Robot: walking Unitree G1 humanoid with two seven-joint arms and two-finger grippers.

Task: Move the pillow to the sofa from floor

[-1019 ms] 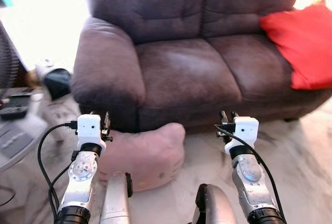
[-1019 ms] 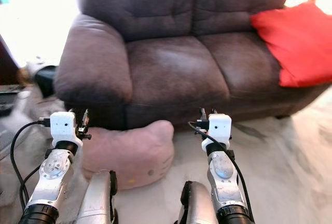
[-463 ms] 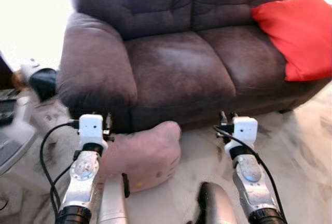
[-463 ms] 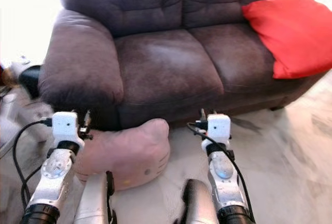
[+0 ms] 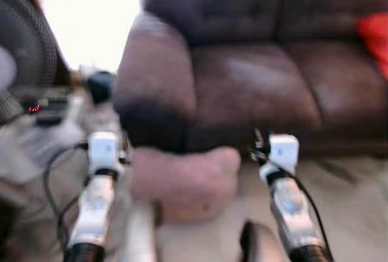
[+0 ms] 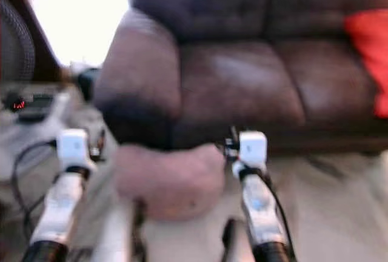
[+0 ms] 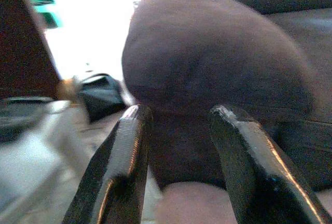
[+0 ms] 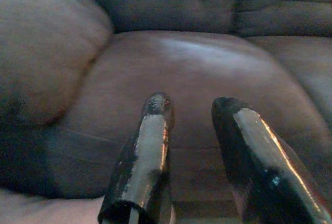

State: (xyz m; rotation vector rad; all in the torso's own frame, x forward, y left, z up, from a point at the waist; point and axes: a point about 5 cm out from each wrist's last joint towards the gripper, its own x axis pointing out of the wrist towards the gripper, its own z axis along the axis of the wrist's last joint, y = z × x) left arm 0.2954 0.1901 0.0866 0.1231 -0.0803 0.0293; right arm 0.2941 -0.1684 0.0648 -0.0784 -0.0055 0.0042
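Everything is placed against the dark brown, suede-like sofa [image 5: 254, 86]: off its rounded armrest stands a round fan [image 5: 21, 50], and the left hand [image 7: 179, 130] hangs before that armrest, its glossy black fingers parted with nothing between them. The soft, plump pink pillow [image 5: 185, 180] lies on the pale floor [image 5: 351, 207] against the sofa's front. The right hand [image 8: 194, 123] faces the seat cushion, likewise parted and empty, and a red cushion [image 5: 374, 37] lies on the sofa's far right.

right tool [image 8: 192, 110] parted, sofa [image 8: 197, 63] ahead
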